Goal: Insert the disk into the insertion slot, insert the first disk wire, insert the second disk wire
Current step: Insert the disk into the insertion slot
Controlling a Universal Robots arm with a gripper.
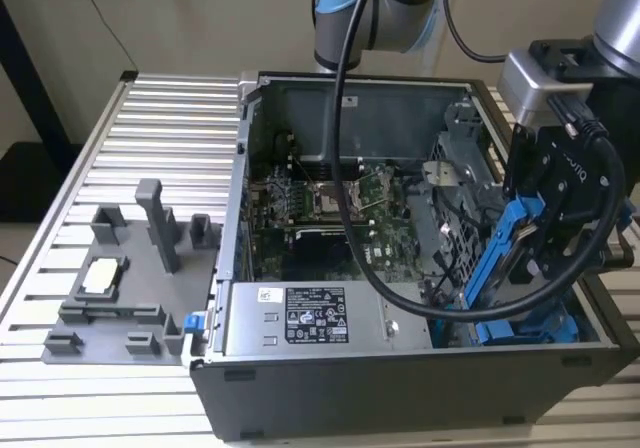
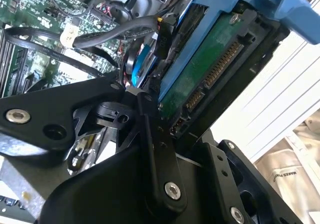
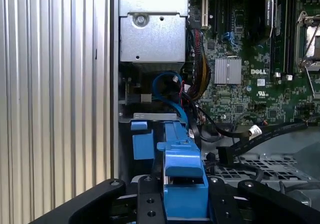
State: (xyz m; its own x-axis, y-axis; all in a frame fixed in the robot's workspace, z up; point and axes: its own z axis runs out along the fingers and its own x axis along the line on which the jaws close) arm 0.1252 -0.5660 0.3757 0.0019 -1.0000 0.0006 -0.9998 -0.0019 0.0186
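My gripper (image 1: 535,233) is shut on the disk (image 1: 505,253), which sits in its bright blue carrier and hangs tilted steeply over the case's front corner at the exterior view's right. In the first wrist view the blue carrier (image 3: 182,169) sits clamped between the black fingers (image 3: 227,201). The second wrist view shows the disk's green underside with its connectors (image 2: 200,79). Beneath it lies the insertion slot (image 1: 545,330), a grey metal bay with blue plastic parts (image 3: 142,144). A blue wire (image 3: 170,81) and black wires with a loose black plug (image 3: 223,155) lie beside the slot.
The open PC case holds a green motherboard (image 1: 330,208), a silver power-supply box (image 1: 310,318) and a perforated metal cage (image 3: 250,170). A thick black cable (image 1: 350,168) runs across the case to my wrist. Grey fixtures (image 1: 130,268) stand on the ribbed table (image 1: 180,118).
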